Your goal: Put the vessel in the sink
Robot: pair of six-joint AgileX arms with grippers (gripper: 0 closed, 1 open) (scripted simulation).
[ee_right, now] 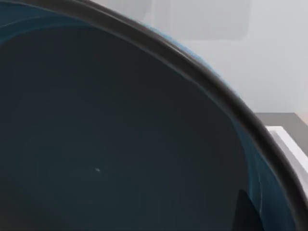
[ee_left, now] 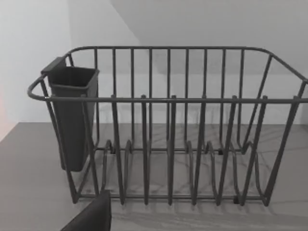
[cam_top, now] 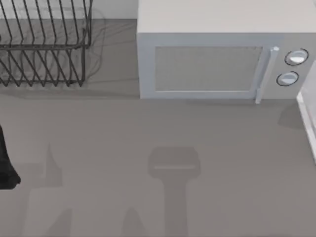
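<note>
One vessel, the teal bowl [ee_right: 120, 144], close against right wrist camera, probably carried; sink's white edge [cam_top: 308, 118] at tabletop's right edge. Claw state: cannot tell. Advised: keep level, lower slowly past rim. Left arm [cam_top: 6, 163] parked at left edge.

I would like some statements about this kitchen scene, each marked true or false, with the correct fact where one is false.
1. The white microwave has its door closed. True.
2. The dark wire dish rack holds several plates. False: its slots are bare in the left wrist view.
3. A dark plastic cutlery cup hangs on one end of the dish rack. True.
4. The glossy teal-blue round bowl stands on top of the microwave. False: it sits very close to the right wrist camera.
5. The microwave has two round knobs beside its door handle. True.
</note>
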